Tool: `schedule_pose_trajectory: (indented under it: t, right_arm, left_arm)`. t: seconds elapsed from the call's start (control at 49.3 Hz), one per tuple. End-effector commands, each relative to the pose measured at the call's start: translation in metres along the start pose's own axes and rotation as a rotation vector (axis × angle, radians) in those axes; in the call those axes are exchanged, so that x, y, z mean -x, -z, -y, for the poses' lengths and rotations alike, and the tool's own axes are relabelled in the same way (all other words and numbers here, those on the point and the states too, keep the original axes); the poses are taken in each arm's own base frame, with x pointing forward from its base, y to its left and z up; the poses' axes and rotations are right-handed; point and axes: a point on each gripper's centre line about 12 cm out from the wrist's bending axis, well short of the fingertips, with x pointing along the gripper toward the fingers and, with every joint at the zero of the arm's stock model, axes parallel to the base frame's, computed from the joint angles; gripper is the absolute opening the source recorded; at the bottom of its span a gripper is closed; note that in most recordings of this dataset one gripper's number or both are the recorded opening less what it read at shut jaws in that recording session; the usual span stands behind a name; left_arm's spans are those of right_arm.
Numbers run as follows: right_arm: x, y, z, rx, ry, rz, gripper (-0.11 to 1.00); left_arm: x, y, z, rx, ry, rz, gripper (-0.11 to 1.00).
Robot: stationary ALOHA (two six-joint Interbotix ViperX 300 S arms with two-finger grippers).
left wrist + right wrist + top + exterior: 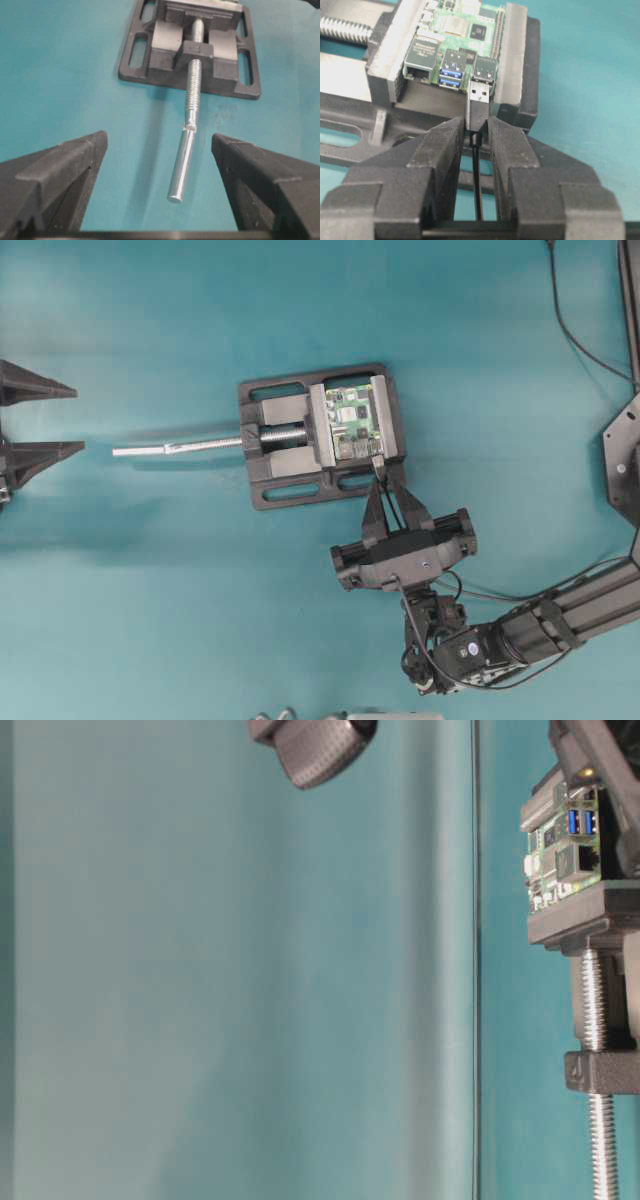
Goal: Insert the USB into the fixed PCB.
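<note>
The fixed PCB (352,420), a small green board, is clamped in a black vise (290,488). In the right wrist view the PCB (465,25) shows its row of ports. My right gripper (476,125) is shut on the USB (479,100), a black plug whose silver tip sits at the mouth of the rightmost port; I cannot tell if it is inside. Its thin cable runs back between the fingers. From overhead, the right gripper (384,478) points at the board's near edge. My left gripper (78,420) stands open at the far left, holding nothing (159,142).
The vise's silver screw rod (180,448) sticks out to the left toward the left gripper, its end (182,165) lying between the open fingers' line. A black wire (570,320) hangs at the top right by the arm mount (625,450).
</note>
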Motion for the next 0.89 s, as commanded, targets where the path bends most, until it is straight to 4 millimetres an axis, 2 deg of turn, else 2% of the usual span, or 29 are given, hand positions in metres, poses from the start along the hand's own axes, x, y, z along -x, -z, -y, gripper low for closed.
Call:
schedule_pose_trajectory:
  t: [0.0, 0.873]
  right_arm:
    - [0.0041, -0.0200, 0.0009, -0.047, -0.009, -0.005, 0.21]
    - [-0.0022, -0.0165, 0.0020, -0.034, -0.007, -0.022, 0.21]
  left_arm:
    - [-0.0008, -0.0052, 0.0003, 0.005, 0.000, 0.014, 1.00]
    - [-0.0008, -0.0054, 0.0003, 0.005, 0.000, 0.015, 1.00]
